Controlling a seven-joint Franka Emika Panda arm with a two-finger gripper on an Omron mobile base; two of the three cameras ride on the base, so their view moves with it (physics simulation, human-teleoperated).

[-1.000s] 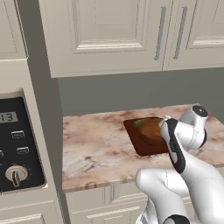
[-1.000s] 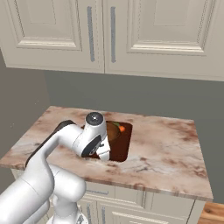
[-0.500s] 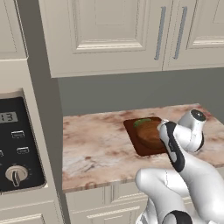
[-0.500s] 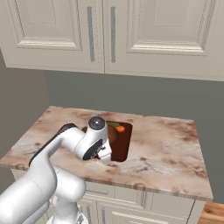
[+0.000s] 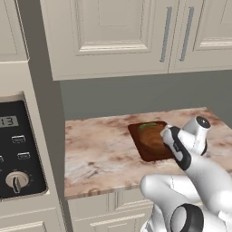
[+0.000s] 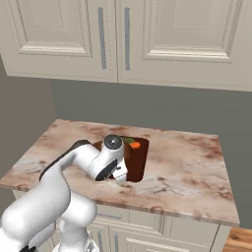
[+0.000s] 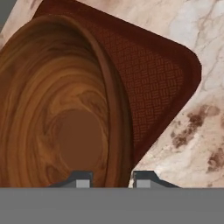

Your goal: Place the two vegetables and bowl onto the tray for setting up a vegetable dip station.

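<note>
In the hand view the round reddish-brown wooden bowl [image 7: 57, 109] sits over the dark tray [image 7: 157, 74], and my gripper [image 7: 111, 179] is open astride its rim, one fingertip inside the bowl and one outside. From the left base view the bowl [image 5: 152, 138] lies on the tray [image 5: 136, 131] with the green cucumber [image 5: 147, 126] at the tray's far edge. The right base view shows the orange carrot [image 6: 135, 145] and the cucumber [image 6: 129, 141] at the tray's [image 6: 140, 162] back, behind my hand. Whether the bowl touches the tray I cannot tell.
The tray lies on a marble-patterned counter [image 5: 95, 149] under cream wall cabinets [image 5: 118, 36]. An oven panel with a knob [image 5: 16, 181] stands at the counter's left end. The counter's right end [image 6: 197, 162] is bare stone.
My hand has moved lower and toward the tray's near side, with the bowl's rim between its open fingers. Carrot and cucumber have stayed put.
</note>
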